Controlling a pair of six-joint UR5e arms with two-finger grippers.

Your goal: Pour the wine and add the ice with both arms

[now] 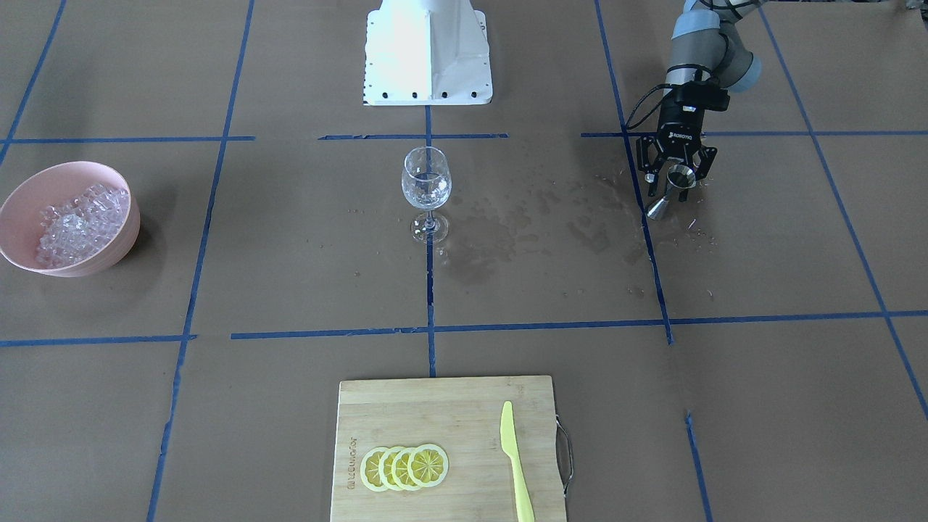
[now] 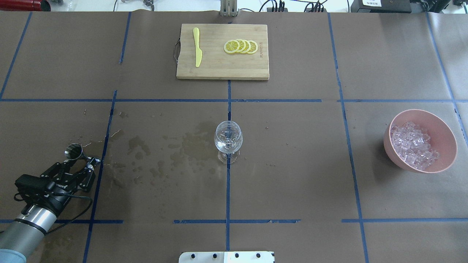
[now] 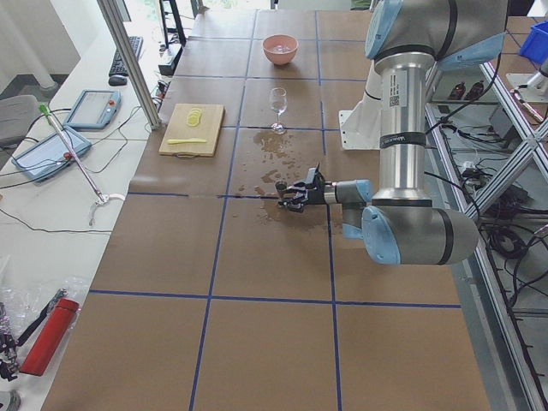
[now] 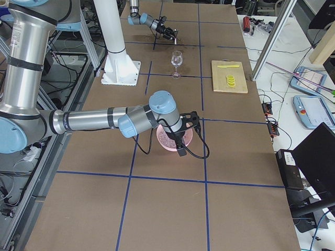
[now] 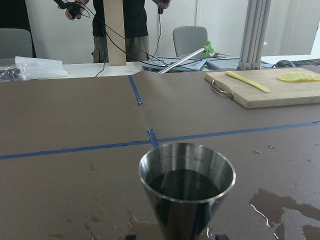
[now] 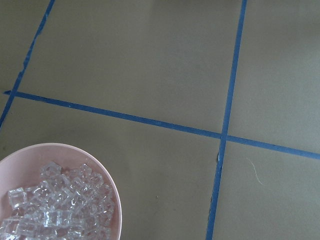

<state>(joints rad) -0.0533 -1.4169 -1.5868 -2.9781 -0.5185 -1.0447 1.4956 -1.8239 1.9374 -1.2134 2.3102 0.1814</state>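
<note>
You have the left pincer [image 2: 87, 161] open around the steel jigger [image 2: 74, 151] holding clear wine [image 5: 184, 184], and the wine glass [image 2: 228, 140] stands upright at the centre of the bench [image 2: 292, 164], well apart at about 3 o'clock from it in the overhead view.

I ran this from a robotics lab, not a kitchen. The long counter [image 2: 292, 182] was wrapped in brown paper and marked into squares with blue tape lines [image 2: 278, 100]. A white metal pedestal [image 1: 428, 51] stood on it, and a square aluminium frame post [image 3: 128, 60] rose at its edge. A grey handheld control tablet [image 3: 92, 109] lay on the white side counter [image 3: 51, 214]. A black monitor [image 4: 316, 157] stood at the other end. Grey office chairs [image 5: 190, 39] sat behind, and a person [image 5: 120, 25] stood holding black cabled controllers [image 5: 72, 7].
</note>
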